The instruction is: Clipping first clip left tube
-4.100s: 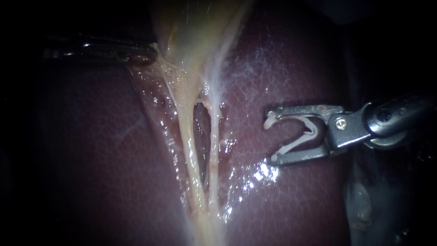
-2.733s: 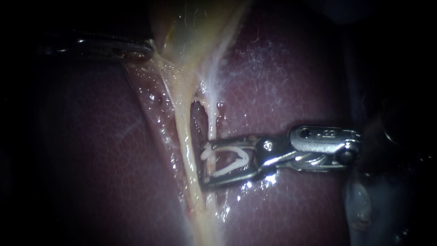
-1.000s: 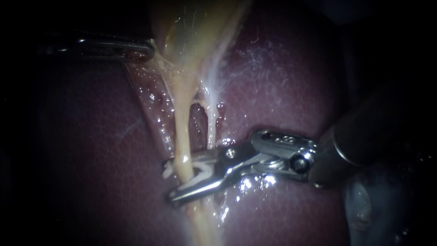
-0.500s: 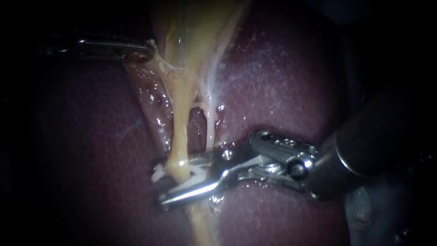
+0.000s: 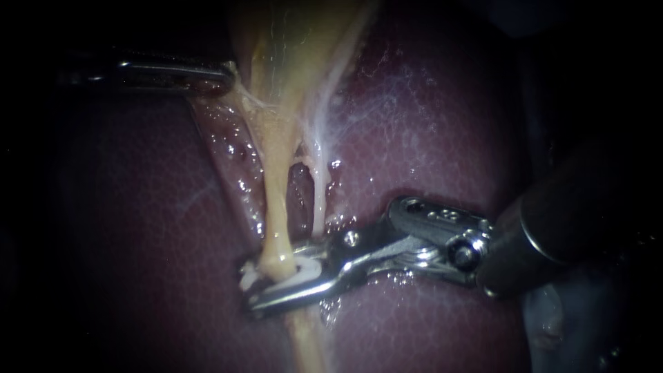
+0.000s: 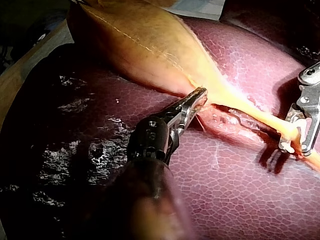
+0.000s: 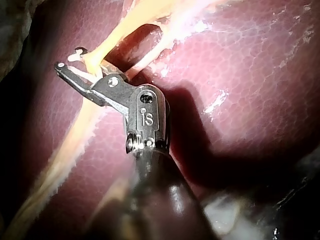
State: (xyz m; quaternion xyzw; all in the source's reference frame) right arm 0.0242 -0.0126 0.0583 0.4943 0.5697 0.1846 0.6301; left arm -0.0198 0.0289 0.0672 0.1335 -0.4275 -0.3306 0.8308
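The yellow left tube (image 5: pixel 275 200) runs down from the gallbladder (image 5: pixel 297 48), with the thinner pale right tube (image 5: pixel 319 197) beside it. My right instrument (image 5: pixel 250 287) reaches across from the right, passing over the right tube. Its jaws are still partly open, holding a white clip (image 5: pixel 304 266) not yet closed around the left tube, and the clip's tip (image 7: pixel 77 54) sticks out past the tube. My left instrument (image 5: pixel 214 74) is at the upper left. Its jaws (image 6: pixel 197 97) are shut on tissue at the gallbladder's narrow end, holding it taut.
Dark red liver (image 5: pixel 442 138) lies under and around both tubes, wet and glistening near them. A narrow open window (image 5: pixel 298 190) shows between the two tubes. A pale lump (image 5: pixel 545 318) sits at the lower right by the right shaft.
My right instrument came in from the right with an open clip and crossed to the left tube. Over the last second its jaws have narrowed around that tube. The left instrument has held still.
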